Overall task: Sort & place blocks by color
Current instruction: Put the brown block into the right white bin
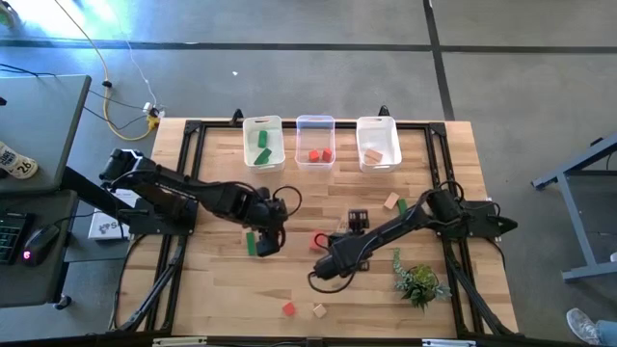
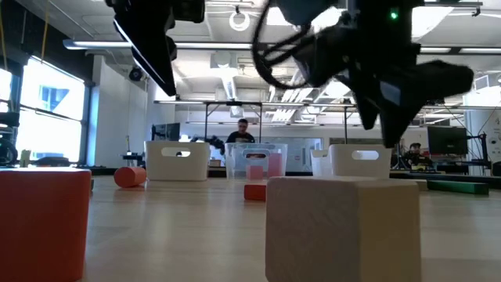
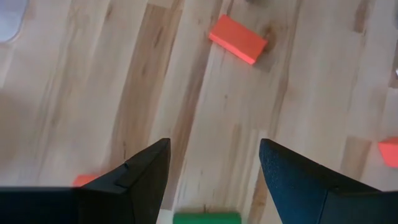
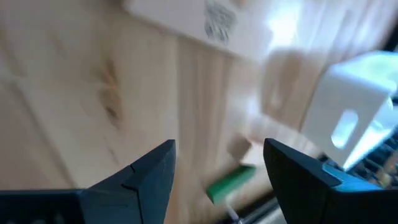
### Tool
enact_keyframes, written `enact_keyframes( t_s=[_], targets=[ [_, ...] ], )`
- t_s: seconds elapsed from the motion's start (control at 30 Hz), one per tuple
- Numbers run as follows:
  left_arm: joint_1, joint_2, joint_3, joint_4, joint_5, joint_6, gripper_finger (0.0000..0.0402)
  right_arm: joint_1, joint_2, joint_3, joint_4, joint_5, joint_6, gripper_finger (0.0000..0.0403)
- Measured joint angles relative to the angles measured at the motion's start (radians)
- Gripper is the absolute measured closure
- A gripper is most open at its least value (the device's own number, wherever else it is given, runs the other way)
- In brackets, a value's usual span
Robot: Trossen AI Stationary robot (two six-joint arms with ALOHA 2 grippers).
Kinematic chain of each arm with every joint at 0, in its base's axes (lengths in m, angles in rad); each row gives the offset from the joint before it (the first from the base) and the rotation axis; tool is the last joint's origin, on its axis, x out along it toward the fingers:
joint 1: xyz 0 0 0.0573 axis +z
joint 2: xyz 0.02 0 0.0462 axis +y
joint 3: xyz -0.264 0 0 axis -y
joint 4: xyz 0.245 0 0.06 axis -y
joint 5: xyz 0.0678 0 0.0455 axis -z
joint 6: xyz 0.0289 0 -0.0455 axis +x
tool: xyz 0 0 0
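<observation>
A: How far along are we?

B: Partway. Three bins [image 1: 316, 120] along the bench's [image 1: 222, 280] far edge hold green, red and tan blocks; loose ones remain mid-bench and near the front edge.

A: And the grippers?

B: Both open, empty. Our left gripper [image 1: 267, 241] hovers over the green bar [image 1: 251, 243], whose long axis runs front-to-back. Our right gripper [image 1: 328, 265] hangs mid-bench.

Legible markings: '26', at the left edge of the high view.
The tan printed block [image 4: 205, 22] at 12 o'clock bears print too blurred to read.
</observation>
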Motion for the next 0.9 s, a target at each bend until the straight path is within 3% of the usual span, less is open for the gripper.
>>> enact_keyframes(
  t_s=[0.37, 0.7, 0.9],
  targets=[
    [-0.084, 0.000, 0.000, -0.114, -0.022, -0.109, 0.0167, -0.005, -0.065, -0.166, 0.003, 0.039, 0.070, 0.0171],
    [-0.144, 0.000, 0.000, -0.169, -0.064, -0.192, 0.0167, -0.029, -0.279, -0.306, 0.022, 0.085, 0.211, 0.0171],
    [-0.169, 0.000, 0.000, -0.175, -0.063, -0.207, 0.0167, -0.079, -0.437, -0.392, 0.214, 0.070, 0.112, 0.0171]
  ],
)
